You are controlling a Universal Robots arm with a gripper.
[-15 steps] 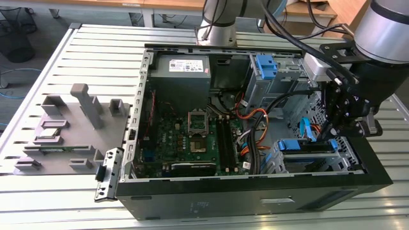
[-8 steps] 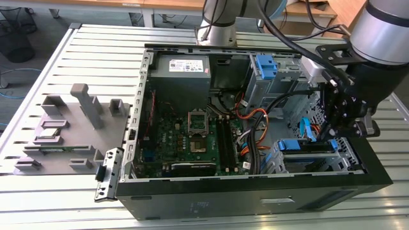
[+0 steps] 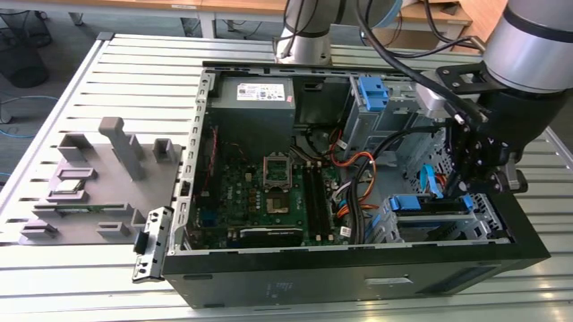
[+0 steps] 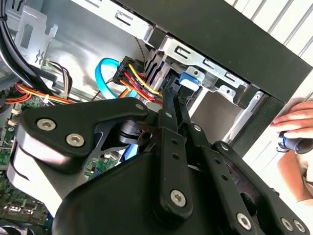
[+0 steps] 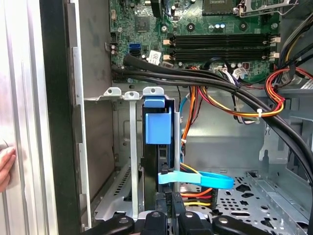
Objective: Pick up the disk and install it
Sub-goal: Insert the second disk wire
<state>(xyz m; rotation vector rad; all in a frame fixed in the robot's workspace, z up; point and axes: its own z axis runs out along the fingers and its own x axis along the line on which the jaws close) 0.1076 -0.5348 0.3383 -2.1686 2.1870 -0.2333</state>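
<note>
The two fingers (image 4: 169, 105) of the gripper (image 4: 171, 95) were nearly closed, with a small gap between them and most likely something held. Their thin black tips were right by the blue end of the disk (image 4: 190, 81). I could not tell if they touched it.

The disk (image 5: 158, 125) stood on its edge in a slot of the silver metal cage (image 5: 113, 91), with its blue frame facing out. A flat blue cable (image 5: 210, 178) curled just beside it, and red, orange and yellow wires (image 5: 274, 105) ran close by.

In the exterior view, the gripper (image 3: 465, 181) hung down inside the open black computer case (image 3: 358, 268), over the cage (image 3: 484, 215) at the exterior view's right. The green board (image 3: 268, 181) lay in the middle of the case. A person's hand (image 4: 293, 132) rested on the table outside the case wall. A grey tray (image 3: 90, 174) with blocks sat on the slatted table (image 3: 134, 67), well apart, at the exterior view's left.
</note>
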